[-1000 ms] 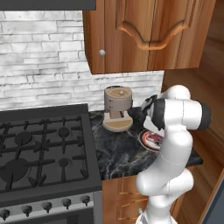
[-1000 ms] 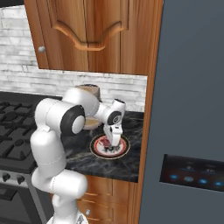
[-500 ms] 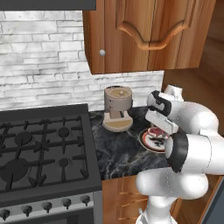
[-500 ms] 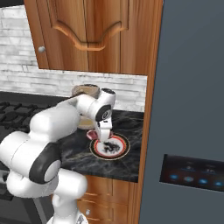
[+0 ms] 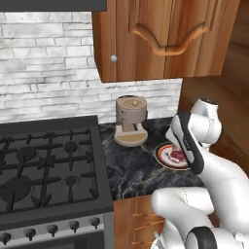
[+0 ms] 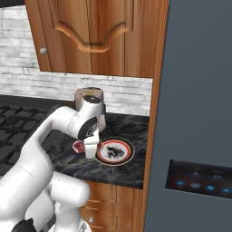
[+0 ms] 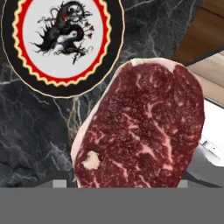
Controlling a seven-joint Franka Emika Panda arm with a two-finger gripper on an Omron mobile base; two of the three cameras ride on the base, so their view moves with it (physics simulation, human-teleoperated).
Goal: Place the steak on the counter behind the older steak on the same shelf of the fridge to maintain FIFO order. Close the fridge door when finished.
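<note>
- Saw the fridge door (image 6: 199, 90) shut at the right of the right base view, its small lit display (image 6: 199, 181) low on the panel.
- Judged the step in hand as the pick-up of the steak, with the shelving not yet begun.
- Reckoned the next move called for carrying the meat to the fridge and getting that door open first, with the one hand already busy.
- Noted the black veined counter (image 6: 122, 174) below the hand, beside the stove (image 5: 44, 170).
- Found the orange-rimmed plate (image 6: 129, 152) bare.
- Placed the steak (image 7: 140, 127) off the plate, just beside its rim and above the counter, close under the hand.
- Took the gripper (image 6: 90, 148) as closed partway on the steak's edges.
- Found the steak a flat red slab with pale marbling and a white fat rim.
</note>
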